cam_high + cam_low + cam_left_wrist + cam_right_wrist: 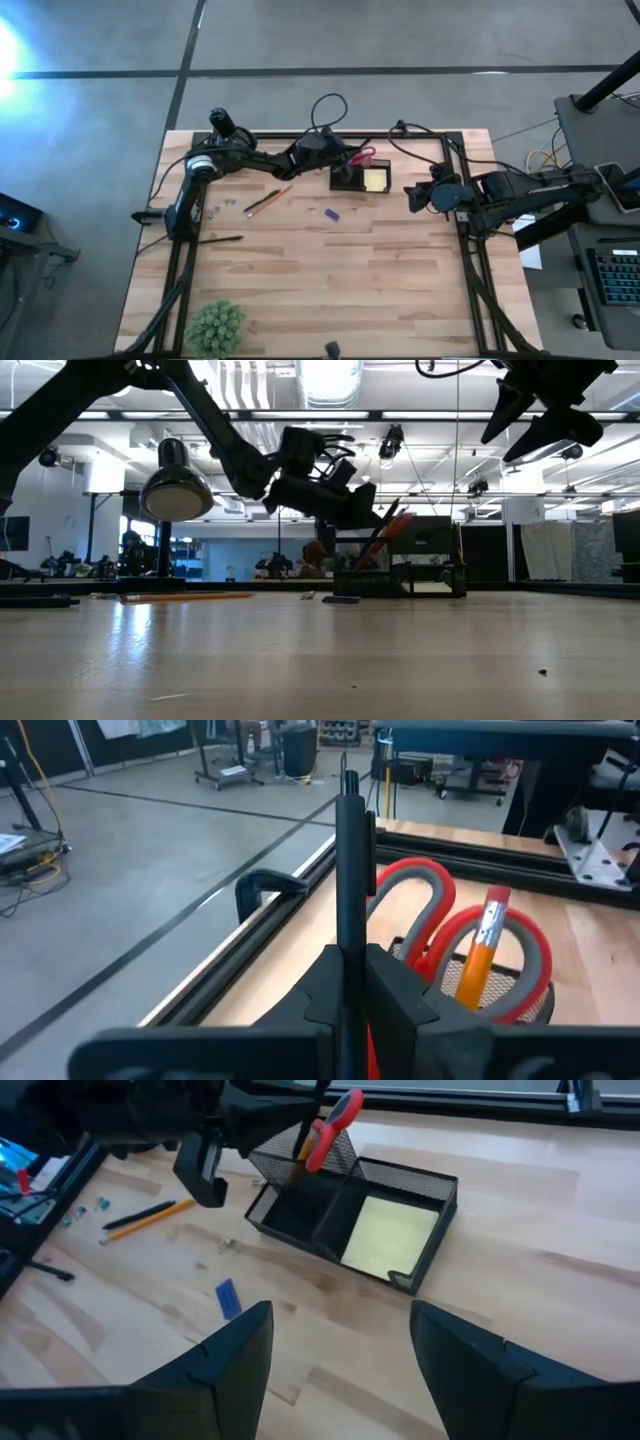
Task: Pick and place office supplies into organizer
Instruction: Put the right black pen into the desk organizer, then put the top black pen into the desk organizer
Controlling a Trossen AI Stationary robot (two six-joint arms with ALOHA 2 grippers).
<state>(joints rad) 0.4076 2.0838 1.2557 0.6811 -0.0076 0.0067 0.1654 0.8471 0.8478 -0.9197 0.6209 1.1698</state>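
The black mesh organizer stands near the table's far edge. Its shallow compartment holds a yellow sticky-note pad, and its cup holds red-handled scissors and an orange pencil. My left gripper is at the organizer's left end, beside the cup, shut on a black pen. My right gripper hangs open above the table, right of the organizer, with nothing between its fingers. An orange pencil and a dark one and a purple piece lie on the table. My left gripper pinches the black pen's shaft between its two fingers. The fingers reach nearly level from the table's left and lie across the pen, which stands roughly upright above them. The fingers hide the pen's lower part, so I cannot tell what it rests on.
A green plant sits at the near left corner. A black stick-shaped item lies near the left edge, with small bits beside it. A black frame rail runs along the far edge. Bare wood fills the table's middle and near part.
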